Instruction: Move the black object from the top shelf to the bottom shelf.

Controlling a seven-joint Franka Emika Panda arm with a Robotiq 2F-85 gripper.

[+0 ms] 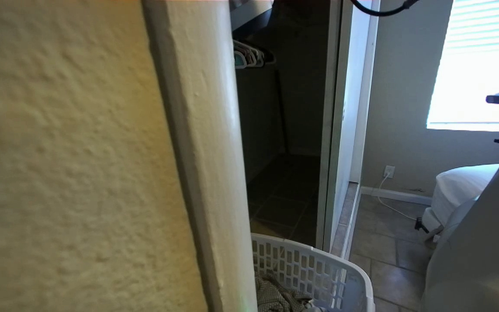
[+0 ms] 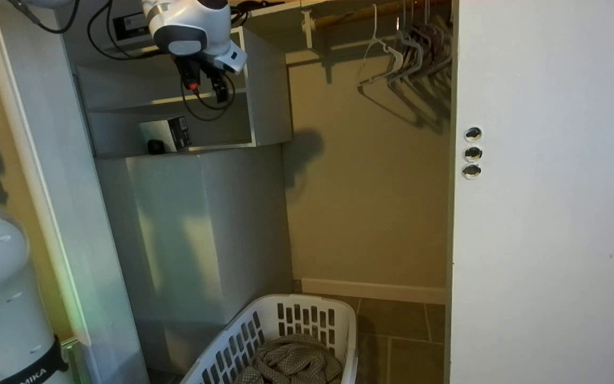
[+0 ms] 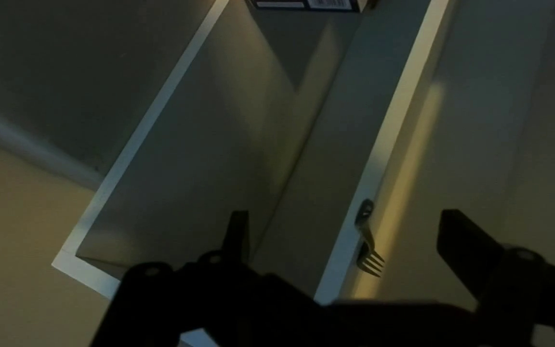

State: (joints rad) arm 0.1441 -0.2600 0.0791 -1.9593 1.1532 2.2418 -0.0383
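A fork lies on the upper shelf (image 3: pixel 398 115) in the wrist view. Its handle lies over the white front edge and its tines point inward. My gripper (image 3: pixel 345 217) is open and empty, with one finger on each side of the fork, apart from it. In an exterior view the gripper (image 2: pixel 207 93) hangs in front of the upper shelf board (image 2: pixel 171 100), pointing more forward than down. The fork cannot be made out there. The lower shelf (image 2: pixel 227 145) is below, and its floor (image 3: pixel 186 144) shows at left in the wrist view.
A box (image 2: pixel 160 133) stands on the lower shelf with a small black object (image 2: pixel 155 146) in front. A cable (image 2: pixel 205 117) loops below the gripper. A white laundry basket (image 2: pixel 349 341) stands on the floor. Hangers (image 2: pixel 413 58) and a sliding door (image 2: pixel 547 240) are to the right.
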